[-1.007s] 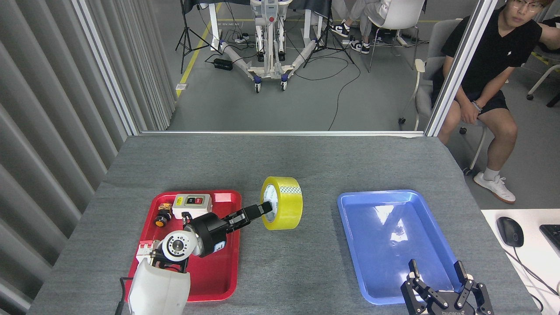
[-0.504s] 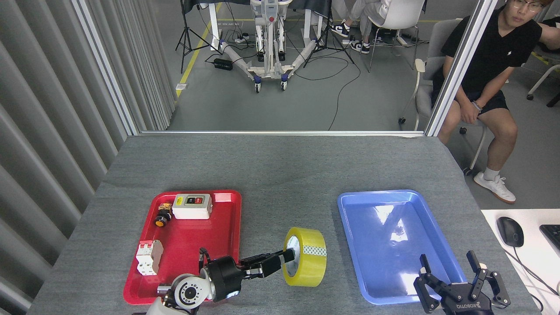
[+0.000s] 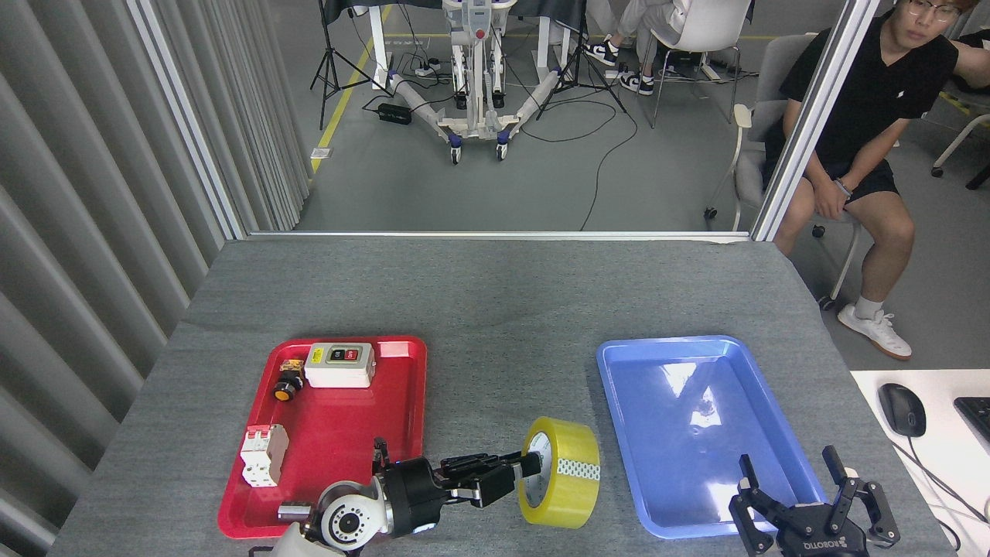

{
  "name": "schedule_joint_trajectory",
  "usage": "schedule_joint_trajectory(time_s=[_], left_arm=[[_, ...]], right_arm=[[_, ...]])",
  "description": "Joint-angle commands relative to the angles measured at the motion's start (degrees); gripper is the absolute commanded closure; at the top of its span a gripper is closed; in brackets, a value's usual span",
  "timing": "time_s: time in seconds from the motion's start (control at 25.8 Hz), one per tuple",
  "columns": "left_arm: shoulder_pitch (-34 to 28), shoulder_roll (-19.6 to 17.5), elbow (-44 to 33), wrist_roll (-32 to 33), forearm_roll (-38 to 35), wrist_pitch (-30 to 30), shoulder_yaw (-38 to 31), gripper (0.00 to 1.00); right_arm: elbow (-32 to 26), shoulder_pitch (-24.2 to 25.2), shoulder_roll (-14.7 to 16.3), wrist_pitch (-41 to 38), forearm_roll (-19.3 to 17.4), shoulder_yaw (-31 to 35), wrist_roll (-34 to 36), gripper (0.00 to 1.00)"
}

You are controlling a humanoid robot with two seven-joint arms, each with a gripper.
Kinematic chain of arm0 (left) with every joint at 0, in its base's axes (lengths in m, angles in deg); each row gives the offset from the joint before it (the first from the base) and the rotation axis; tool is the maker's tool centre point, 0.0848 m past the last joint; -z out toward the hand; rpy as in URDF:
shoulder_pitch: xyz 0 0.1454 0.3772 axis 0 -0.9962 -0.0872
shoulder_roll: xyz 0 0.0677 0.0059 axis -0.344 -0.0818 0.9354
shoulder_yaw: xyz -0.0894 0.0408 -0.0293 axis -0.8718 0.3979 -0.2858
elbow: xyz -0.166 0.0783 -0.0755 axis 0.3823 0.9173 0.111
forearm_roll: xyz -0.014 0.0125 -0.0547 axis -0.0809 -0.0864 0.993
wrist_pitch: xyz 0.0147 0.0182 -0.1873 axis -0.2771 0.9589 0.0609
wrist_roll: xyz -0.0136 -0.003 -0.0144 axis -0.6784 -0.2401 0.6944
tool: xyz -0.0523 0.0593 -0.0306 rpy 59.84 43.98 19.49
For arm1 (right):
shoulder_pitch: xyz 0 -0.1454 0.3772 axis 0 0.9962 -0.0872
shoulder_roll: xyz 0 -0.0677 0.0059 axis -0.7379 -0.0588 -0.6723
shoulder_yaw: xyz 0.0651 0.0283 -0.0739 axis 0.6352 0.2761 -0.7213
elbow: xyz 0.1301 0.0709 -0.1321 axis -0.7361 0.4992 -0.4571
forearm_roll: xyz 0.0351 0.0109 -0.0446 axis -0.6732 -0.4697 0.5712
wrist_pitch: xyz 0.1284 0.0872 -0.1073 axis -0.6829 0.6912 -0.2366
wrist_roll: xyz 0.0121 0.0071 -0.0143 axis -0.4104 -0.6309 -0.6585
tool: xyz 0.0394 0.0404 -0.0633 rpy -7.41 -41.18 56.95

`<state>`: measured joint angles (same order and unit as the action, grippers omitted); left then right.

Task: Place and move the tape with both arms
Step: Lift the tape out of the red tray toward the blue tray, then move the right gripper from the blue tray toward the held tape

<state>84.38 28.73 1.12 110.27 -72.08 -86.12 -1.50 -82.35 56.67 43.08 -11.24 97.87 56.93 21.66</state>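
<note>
Head view, from left to right: a red plastic tray sits on the grey felt-covered tabletop, carrying a white switch box with red and black buttons, a small black and orange push-button and a white circuit breaker block. Just past the tray's near right corner, the left gripper reaches rightward with its black fingers pinching the wall of the wide roll of translucent yellow packing tape, one finger inside the white cardboard core and the rest against the outside. The roll stands on edge, its open face turned toward the left arm, between the two trays; whether it rests on the tabletop or hangs just above it I cannot tell.

Such a roll is probably light to moderate in weight and stiff, since the wound film and cardboard ring resist squeezing. The outer film looks glossy, so it is likely slippery; a grip through the core and across the wall seems safer than one across the round outer face, which could roll away. It is not fragile.

Farther right lies an empty blue plastic tray. At its near edge the right gripper points forward with its black fingers spread wide, holding nothing.
</note>
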Motion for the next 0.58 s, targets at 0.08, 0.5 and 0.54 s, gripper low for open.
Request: schedule_joint_trajectory(time_s=[0.08,0.5,0.54], left_arm=[[1.23,-0.24,0.19,0.0,-1.34,1.49,0.08,0.95],[2.46,-0.33,0.54,0.0,-1.77,3.07,0.08,0.95],[2.9,-0.33,0.63,0.0,-2.21,3.42,0.08,0.95]], right_arm=[[0.09,0.02,0.84,-0.27,6.76,-1.29,1.91,0.0],[0.88,-0.42,1.1,2.19,28.73,-2.43,5.6,0.0],[0.97,-0.51,1.1,3.33,31.36,-2.96,5.6,0.01]])
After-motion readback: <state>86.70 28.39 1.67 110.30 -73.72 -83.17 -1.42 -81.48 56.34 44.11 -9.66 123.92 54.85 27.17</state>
